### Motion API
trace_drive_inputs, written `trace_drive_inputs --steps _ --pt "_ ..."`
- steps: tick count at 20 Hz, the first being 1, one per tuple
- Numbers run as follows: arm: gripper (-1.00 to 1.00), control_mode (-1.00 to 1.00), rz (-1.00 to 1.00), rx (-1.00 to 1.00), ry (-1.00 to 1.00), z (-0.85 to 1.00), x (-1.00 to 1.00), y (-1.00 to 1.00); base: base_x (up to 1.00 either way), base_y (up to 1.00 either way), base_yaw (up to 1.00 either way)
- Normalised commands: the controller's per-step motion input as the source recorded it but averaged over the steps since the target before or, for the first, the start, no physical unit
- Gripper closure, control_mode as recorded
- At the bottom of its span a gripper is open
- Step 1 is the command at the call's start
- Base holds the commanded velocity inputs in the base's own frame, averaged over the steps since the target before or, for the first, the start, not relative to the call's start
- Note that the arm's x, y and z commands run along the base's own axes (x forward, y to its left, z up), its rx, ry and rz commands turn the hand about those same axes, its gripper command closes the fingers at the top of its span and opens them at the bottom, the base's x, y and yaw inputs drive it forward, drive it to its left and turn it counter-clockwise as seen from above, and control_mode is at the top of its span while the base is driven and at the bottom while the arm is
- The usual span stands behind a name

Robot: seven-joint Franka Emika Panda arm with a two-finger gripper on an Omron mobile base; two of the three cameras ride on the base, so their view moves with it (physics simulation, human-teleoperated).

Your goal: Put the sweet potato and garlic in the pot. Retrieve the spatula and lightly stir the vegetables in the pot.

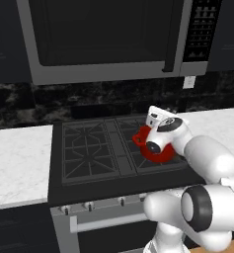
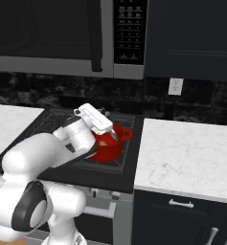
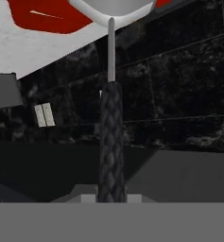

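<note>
**On the right front burner: spatula held over the pot, stirring stage**

Item 1, pot [image 2: 107,146]: red, on the stove [image 1: 89,148] at right front, partly behind my wrist. A pale lump, likely a vegetable [image 2: 103,142], shows inside.

Item 2, spatula [image 3: 111,118]: dark braided handle rising between my fingers, thin shaft, light head at the pot's rim.

Item 3, gripper [image 2: 112,134]: closed around the spatula handle, I judge.

Handling: I would sweep small, slow arcs, head low, clear of the wall.

Orientation: long axis along the gripper, head pointing down into the pot
</note>
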Motion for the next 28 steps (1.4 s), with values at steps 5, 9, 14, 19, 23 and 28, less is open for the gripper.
trace_drive_inputs --steps 5,9,14,19,23,28 --pt "1.00 -1.00 0.04 0.16 0.16 0.29 -0.23 0.02 0.00 0.00 0.00" --pt "1.00 -1.00 0.02 0.06 0.22 0.85 0.03 0.05 0.00 0.00 0.00" --pt "1.00 -1.00 0.03 0.05 0.16 0.45 0.00 0.10 0.00 0.00 0.00" --pt "1.00 -1.00 0.08 0.07 0.00 -0.19 0.04 0.20 0.00 0.00 0.00" --pt "1.00 -1.00 0.10 0.00 -0.07 -0.29 0.28 0.21 0.00 0.00 0.00" --pt "1.00 -1.00 0.09 0.00 -0.07 -0.66 0.09 0.08 0.00 0.00 0.00"
